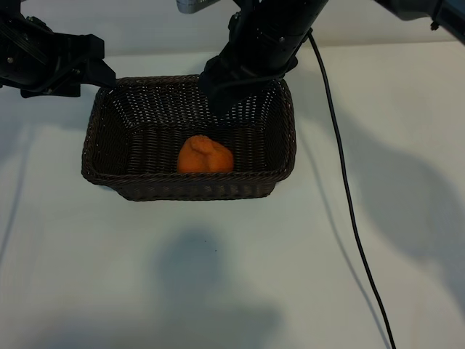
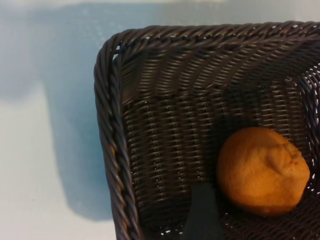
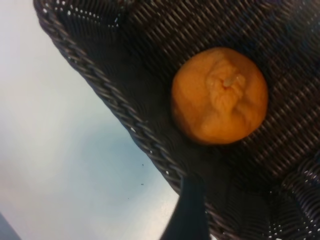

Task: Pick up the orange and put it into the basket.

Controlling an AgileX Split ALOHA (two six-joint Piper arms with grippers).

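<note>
Orange (image 1: pixel 205 155): lies in basket (image 1: pixel 190 190), frame centre, untouched.
Right gripper (image 1: pixel 227 109): above orange, fingers apart.
Left gripper (image 1: pixel 102 76): upper left, at rim, fingers apart.

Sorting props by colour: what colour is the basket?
Dark brown woven wicker basket; left wrist view shows it best.

orange (image 1: pixel 205 155): matt, dimpled peel, knobbly bump | basket (image 1: pixel 116 178): dark brown woven wicker, slight sheen, braided rim | desk (image 1: pixel 232 276): smooth, matt white | cable (image 1: pixel 349 203) right of basket: smooth black
</note>
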